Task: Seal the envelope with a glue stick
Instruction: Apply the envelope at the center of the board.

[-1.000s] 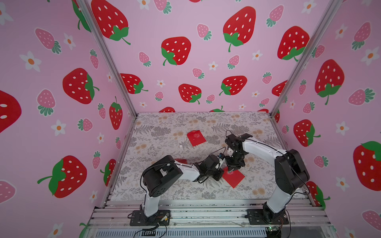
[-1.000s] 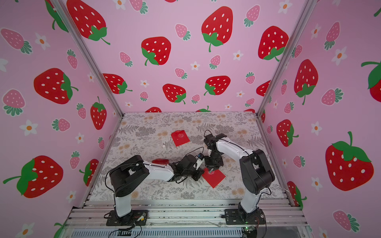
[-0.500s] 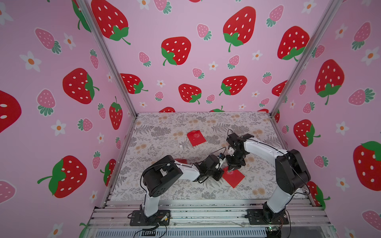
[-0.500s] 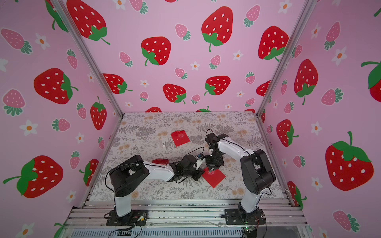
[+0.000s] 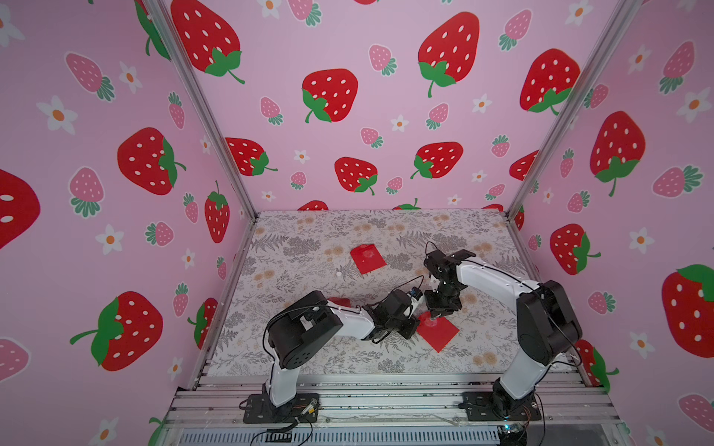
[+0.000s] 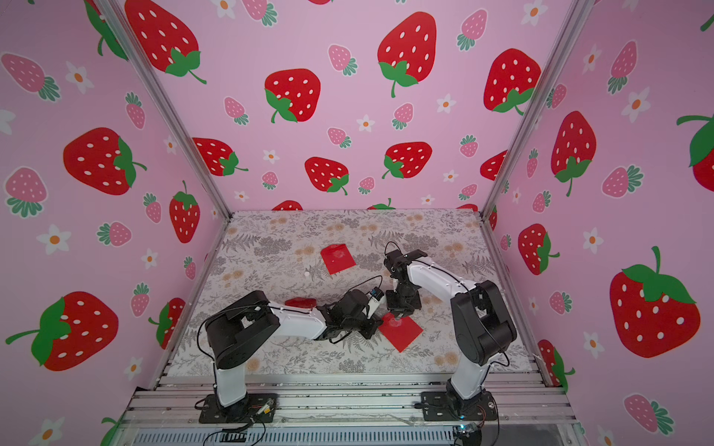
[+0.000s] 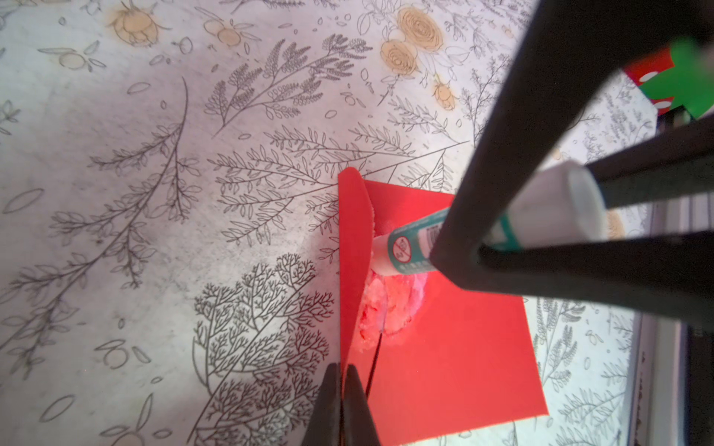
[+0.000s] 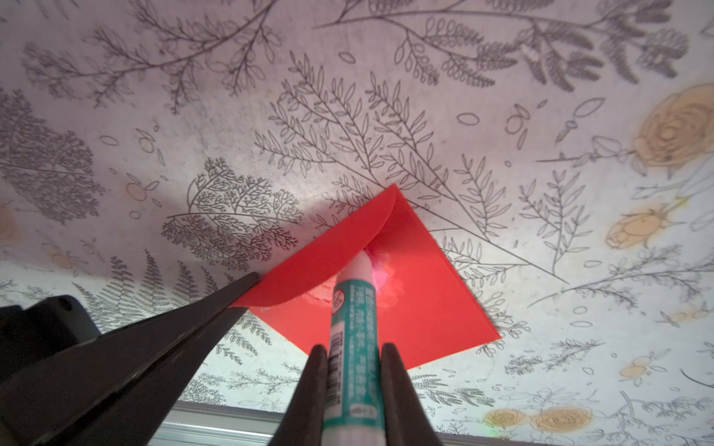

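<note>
**While the flap (image 8: 320,258) is pinched up, glue goes on**

Spreading looks under way. The right gripper (image 8: 353,351) clamps the glue stick (image 8: 353,320), a white tube with a teal label band, tip pressed to the red paper envelope (image 8: 425,309) beneath the raised flap. The left gripper (image 7: 342,372) has its jaws closed on that curved flap's edge. The envelope lies flat near the floral worktop's (image 5: 328,361) front edge. A pale, lumpy smear (image 7: 390,305) shows. Next: lift the stick, fold the flap down, press.
</note>
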